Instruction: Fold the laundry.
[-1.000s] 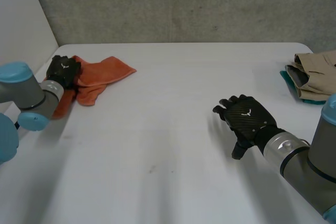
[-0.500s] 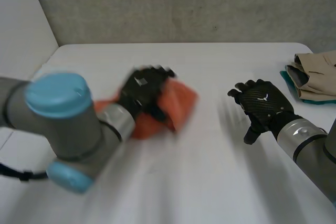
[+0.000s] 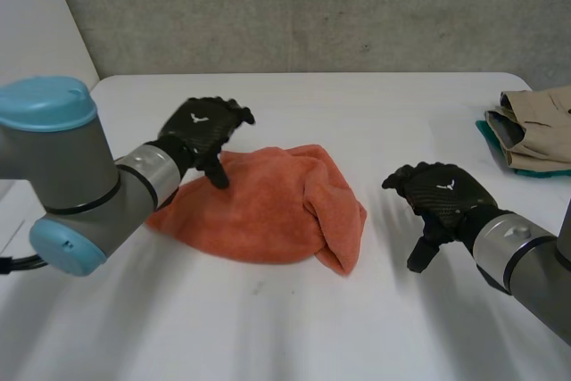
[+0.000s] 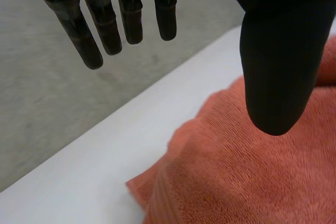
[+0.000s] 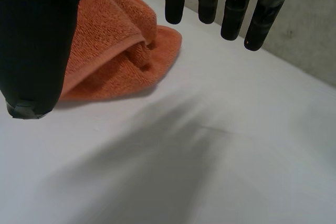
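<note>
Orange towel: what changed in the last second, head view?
The left hand pulled the orange towel from the far left corner of the table to the middle and has let go; its fingers are now straight above the towel's left part. The right hand drifted slightly rightward, open as before. The folded clothes at the right edge stayed put.

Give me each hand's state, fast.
Left hand: open, at the orange towel's far edge, gripping nothing.
Right hand: open, beside the towel, holding nothing.
</note>
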